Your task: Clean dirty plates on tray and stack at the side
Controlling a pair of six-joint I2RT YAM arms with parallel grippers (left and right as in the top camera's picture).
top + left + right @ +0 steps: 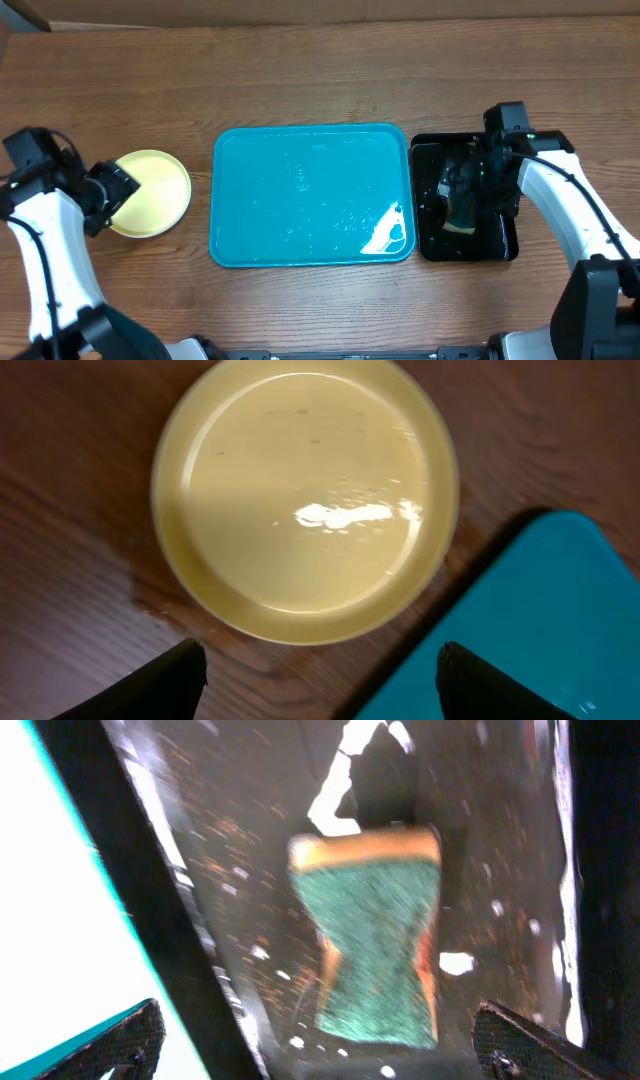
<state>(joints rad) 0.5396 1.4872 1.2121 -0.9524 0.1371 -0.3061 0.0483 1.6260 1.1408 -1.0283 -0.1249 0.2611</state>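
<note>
Left fingers [150, 685] just short of plate [305, 500]

A wide strip of the surface [300, 70] along the far edge was free. The tray [300, 200] filled the middle, with a yellow plate [150, 192] at its left and a black tray [430, 245] touching its right.

— The tabletop [300, 60] is matt brown wood grain. The teal tray [300, 200]?
— Glossy plastic, wet-looking. The yellow plate [300, 500] shines smooth; the green sponge [375, 950] looks rough on the wet black tray [200, 870].
</note>
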